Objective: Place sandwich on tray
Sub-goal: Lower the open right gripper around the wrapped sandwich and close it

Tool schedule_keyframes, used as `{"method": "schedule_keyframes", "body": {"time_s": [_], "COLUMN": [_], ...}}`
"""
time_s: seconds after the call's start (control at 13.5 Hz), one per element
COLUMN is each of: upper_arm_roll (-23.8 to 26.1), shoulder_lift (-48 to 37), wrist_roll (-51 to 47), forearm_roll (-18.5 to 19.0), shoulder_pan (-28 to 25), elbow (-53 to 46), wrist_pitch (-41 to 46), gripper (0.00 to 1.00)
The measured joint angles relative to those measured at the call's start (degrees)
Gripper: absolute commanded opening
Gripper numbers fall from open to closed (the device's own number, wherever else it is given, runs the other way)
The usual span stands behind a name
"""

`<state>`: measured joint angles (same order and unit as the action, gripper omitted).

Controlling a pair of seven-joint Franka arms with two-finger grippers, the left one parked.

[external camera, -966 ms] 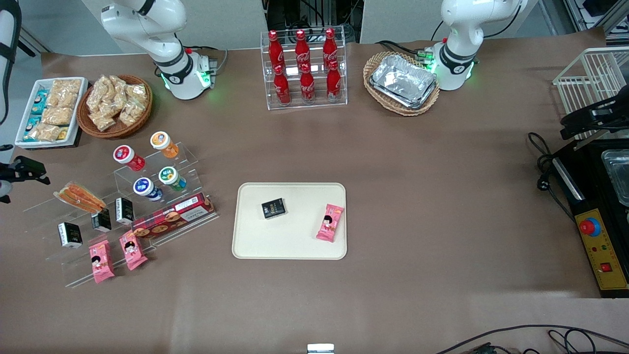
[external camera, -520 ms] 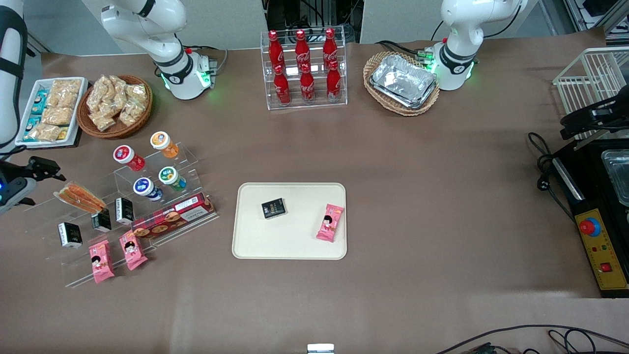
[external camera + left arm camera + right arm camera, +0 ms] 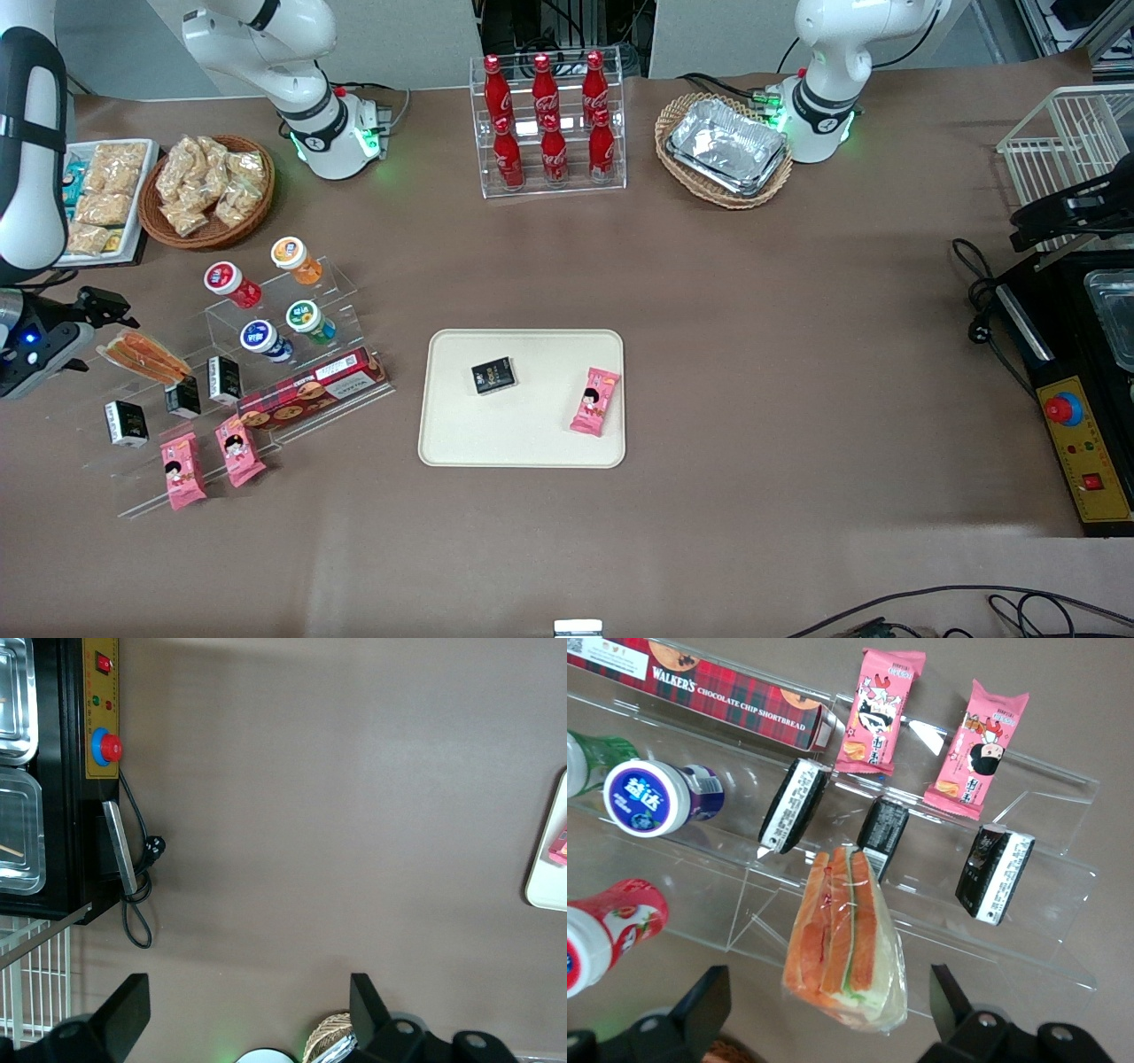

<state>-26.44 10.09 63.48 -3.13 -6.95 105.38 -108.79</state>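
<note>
Clear acrylic step shelf [image 3: 221,390], working arm's end of table. Nearest step: two pink snack packets [image 3: 208,461]. Next steps up: three small black cartons [image 3: 182,399] and a long red biscuit box [image 3: 310,390], lying along its step. Upper steps: four capped jars [image 3: 266,301] standing upright.

Sandwich [image 3: 846,939] lies on an upper step of the shelf, wrapped in clear film, pale bread with orange and green filling, just beside the black cartons; in front view the sandwich [image 3: 142,354] sits at the shelf's end nearest the table edge.

Gripper [image 3: 828,1010] hangs above the sandwich, apart from it; both fingers [image 3: 704,1001] stand spread wide, one on each side of the wedge, nothing held. Seen from the front the gripper [image 3: 89,310] is just beside the sandwich.

Tray [image 3: 532,443], mid-table, well apart from the shelf: holds one black carton [image 3: 493,375] and one pink packet [image 3: 595,401], apart from each other.

Farther: wicker basket [image 3: 155,226] with bagged snacks, small white tray [image 3: 44,252] of snacks beside it. Acrylic rack [image 3: 549,182] with six red cola bottles upright. Second wicker basket [image 3: 673,120] holds stacked silver foil trays [image 3: 726,146]
</note>
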Motion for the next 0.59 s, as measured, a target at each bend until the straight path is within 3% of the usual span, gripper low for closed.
{"method": "schedule_keyframes", "body": {"time_s": [0.59], "upper_arm_roll": [0.1], "shoulder_lift": [-4.2], "wrist_roll": [0.7], "forearm_roll": [1.7], "shoulder_pan": [-0.1], "elbow": [11.4], "wrist_pitch": [-14.0], "gripper": [1.0]}}
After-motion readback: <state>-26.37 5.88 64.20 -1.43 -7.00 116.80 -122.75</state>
